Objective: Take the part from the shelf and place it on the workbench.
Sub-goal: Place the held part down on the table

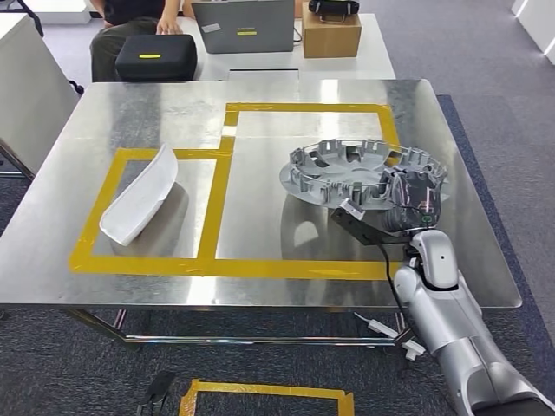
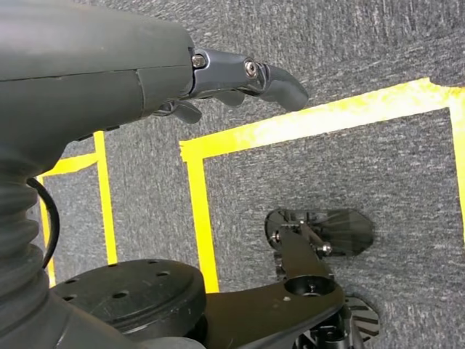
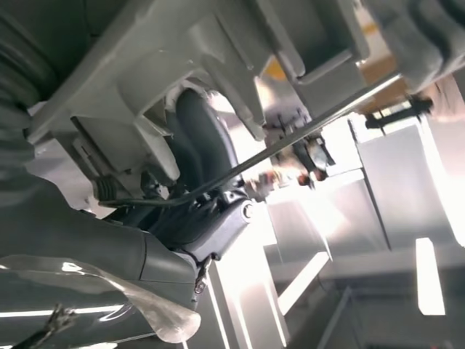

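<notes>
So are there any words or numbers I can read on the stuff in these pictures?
No, nothing reads clearly.
Black case: a short yellow mark, too small to read.
Laptop: a tiny yellow mark and a pale sticker, both blurred.
Cardboard box: no print visible.
Round grey part and white part: no lettering visible.

The workbench (image 1: 164, 286) is gleaming as brushed, reflective metal, edged with matt yellow tape (image 1: 216, 199). The part (image 1: 327, 169) is looking like dull grey moulded plastic, the tray (image 1: 140, 195) smooth white plastic, the box (image 1: 330, 36) plain cardboard.
</notes>
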Robot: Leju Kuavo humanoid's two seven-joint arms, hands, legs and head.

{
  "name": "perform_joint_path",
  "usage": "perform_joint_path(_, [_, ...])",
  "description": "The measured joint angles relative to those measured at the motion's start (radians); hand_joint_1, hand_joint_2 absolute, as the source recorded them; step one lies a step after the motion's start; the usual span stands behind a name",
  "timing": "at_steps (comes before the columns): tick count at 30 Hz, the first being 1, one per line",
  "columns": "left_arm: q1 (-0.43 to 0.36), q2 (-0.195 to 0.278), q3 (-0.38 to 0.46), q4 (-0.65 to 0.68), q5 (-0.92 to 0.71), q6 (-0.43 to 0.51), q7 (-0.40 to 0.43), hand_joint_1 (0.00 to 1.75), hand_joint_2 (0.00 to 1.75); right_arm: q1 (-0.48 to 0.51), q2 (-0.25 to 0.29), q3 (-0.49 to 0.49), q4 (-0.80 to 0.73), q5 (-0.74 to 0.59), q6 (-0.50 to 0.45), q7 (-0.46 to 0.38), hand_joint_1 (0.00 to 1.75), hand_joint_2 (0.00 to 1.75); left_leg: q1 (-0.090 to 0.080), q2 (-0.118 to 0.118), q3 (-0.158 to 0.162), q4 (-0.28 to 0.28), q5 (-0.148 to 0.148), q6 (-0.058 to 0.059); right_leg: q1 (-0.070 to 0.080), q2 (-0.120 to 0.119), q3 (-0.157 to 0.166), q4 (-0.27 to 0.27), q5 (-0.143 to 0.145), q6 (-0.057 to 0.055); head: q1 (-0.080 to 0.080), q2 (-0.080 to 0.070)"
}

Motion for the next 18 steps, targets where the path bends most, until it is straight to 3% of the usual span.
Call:
perform_joint_path(2, [0.001, 0.0, 0.0, 0.0, -0.002, 0.012, 0.0, 0.0, 0.87, -0.004, 0.0, -0.004, 0.016, -0.037, 0.039, 0.003, 0.0, 0.0, 0.0, 0.0, 0.0, 0.0, 0.0, 0.0, 0.0, 0.0, 0.0, 0.0, 0.0, 0.0, 0.0, 0.0])
perform_joint_path(4, [0.002, 0.0, 0.0, 0.0, -0.006, 0.025, 0.002, 0.0, 0.0, -0.007, 0.0, -0.009, 0.029, -0.07, 0.064, -0.005, 0.0, 0.87, 0.0, 0.0, 0.0, 0.0, 0.0, 0.0, 0.0, 0.0, 0.0, 0.0, 0.0, 0.0, 0.0, 0.0])
perform_joint_path(6, [0.004, 0.001, 0.0, 0.0, -0.01, 0.029, 0.006, 0.0, 0.0, -0.007, 0.001, -0.011, 0.038, -0.094, 0.081, -0.019, 0.0, 1.75, 0.0, 0.0, 0.0, 0.0, 0.0, 0.0, 0.0, 0.0, 0.0, 0.0, 0.0, 0.0, 0.0, 0.0])
perform_joint_path(18, [0.006, 0.002, 0.001, 0.0, -0.021, 0.028, 0.016, 0.0, 0.0, -0.018, 0.057, -0.001, -0.036, -0.291, 0.277, 0.001, 0.0, 1.75, 0.0, 0.0, 0.0, 0.0, 0.0, 0.0, 0.0, 0.0, 0.0, 0.0, 0.0, 0.0, 0.0, 0.0])
